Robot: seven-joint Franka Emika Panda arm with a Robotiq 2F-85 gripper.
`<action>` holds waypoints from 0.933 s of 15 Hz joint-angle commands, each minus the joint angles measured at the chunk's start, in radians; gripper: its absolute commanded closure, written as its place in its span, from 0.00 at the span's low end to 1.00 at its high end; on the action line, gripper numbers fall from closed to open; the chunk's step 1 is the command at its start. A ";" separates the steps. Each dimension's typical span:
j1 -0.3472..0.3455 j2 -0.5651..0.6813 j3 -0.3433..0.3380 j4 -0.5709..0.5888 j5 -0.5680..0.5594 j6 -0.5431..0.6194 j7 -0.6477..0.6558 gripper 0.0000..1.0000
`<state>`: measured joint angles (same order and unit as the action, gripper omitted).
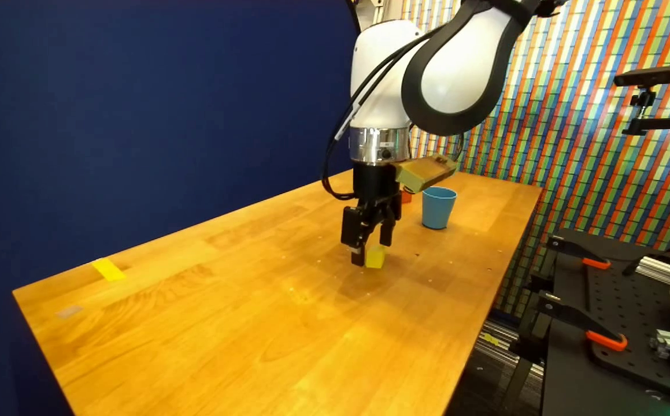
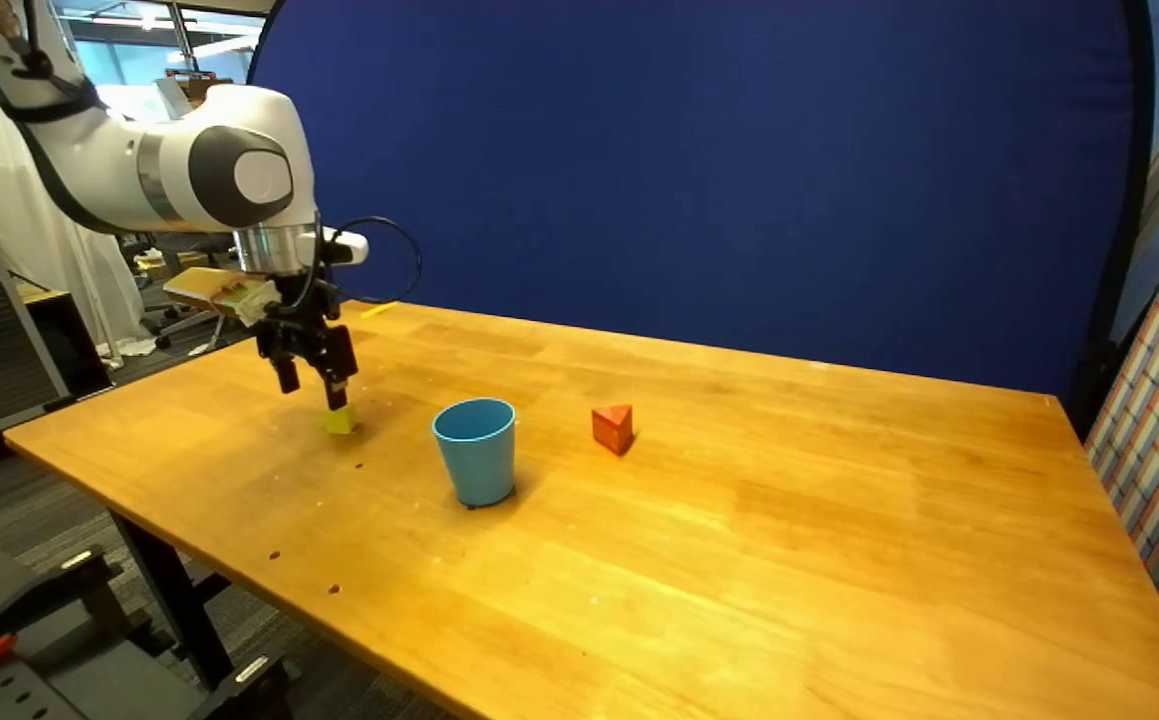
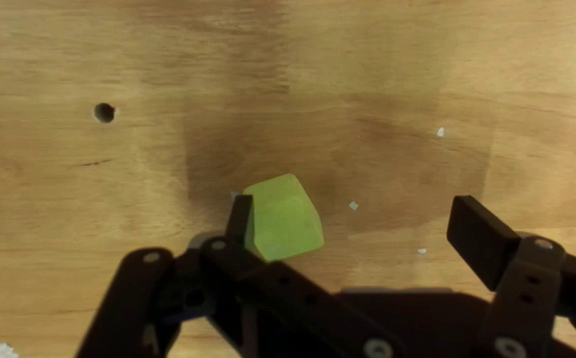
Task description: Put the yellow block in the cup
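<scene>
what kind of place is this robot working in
Probably a robotics lab or workshop, though the pictures can't confirm it: a robot arm reaches over a wooden table, what looks like a camera sits on a mount, and a black perforated board stands nearby.

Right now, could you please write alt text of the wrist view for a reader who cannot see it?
A yellow block, greenish here, appears between the black fingers of the open hand, nearer the finger at the picture's left, which partly hides it. The block is on a wooden table, with a dark round hole at upper left.
</scene>
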<state>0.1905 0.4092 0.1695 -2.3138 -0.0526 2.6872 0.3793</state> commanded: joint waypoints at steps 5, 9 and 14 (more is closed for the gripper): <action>0.158 0.049 -0.179 0.068 -0.042 -0.019 0.170 0.00; 0.164 0.063 -0.171 0.058 -0.015 -0.003 0.191 0.26; 0.178 0.046 -0.178 0.037 -0.012 -0.002 0.234 0.65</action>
<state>0.3415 0.4721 0.0111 -2.2688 -0.0733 2.6814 0.5740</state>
